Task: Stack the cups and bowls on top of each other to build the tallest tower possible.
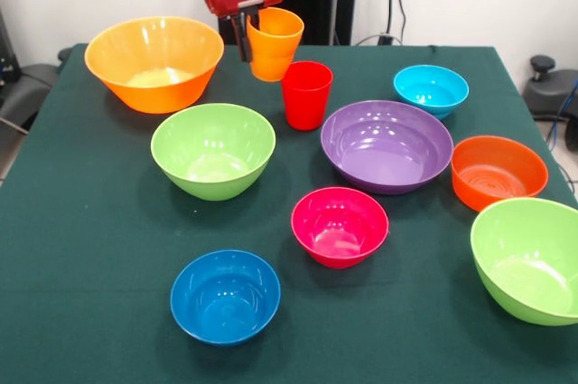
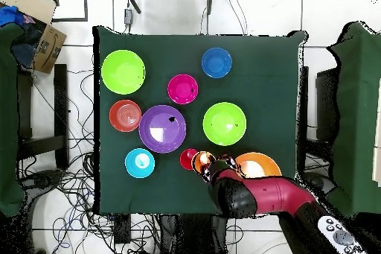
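Note:
My gripper is shut on the rim of an orange cup and holds it slightly tilted above the table, just behind and left of the red cup. The red cup stands upright and alone on the green cloth. In the overhead view the orange cup is right beside the red cup, under my gripper. The bowls all lie singly: large yellow-orange, lime green, purple, light blue, orange, pink, dark blue, second lime green. No tower is in view.
The green-clothed table has edges close to the outer bowls. The second lime green bowl sits at the table's front right corner in the front view. A cardboard box and cables lie on the floor beside the table.

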### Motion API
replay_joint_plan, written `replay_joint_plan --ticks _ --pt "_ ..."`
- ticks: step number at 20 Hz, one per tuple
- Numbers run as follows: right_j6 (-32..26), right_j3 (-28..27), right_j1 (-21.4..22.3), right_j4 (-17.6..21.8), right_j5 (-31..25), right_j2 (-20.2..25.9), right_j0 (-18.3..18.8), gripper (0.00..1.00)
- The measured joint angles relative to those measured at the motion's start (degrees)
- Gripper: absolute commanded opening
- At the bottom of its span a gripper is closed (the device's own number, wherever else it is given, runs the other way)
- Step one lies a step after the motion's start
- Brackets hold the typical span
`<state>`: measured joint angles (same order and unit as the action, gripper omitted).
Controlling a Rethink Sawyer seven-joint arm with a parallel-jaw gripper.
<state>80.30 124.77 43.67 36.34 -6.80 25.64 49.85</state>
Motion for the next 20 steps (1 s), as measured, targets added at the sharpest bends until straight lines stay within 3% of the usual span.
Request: replay_joint_plan --ticks 20 --pt "0.00 1.69 1.61 0.02 -0.16 0.73 -0.11 0.00"
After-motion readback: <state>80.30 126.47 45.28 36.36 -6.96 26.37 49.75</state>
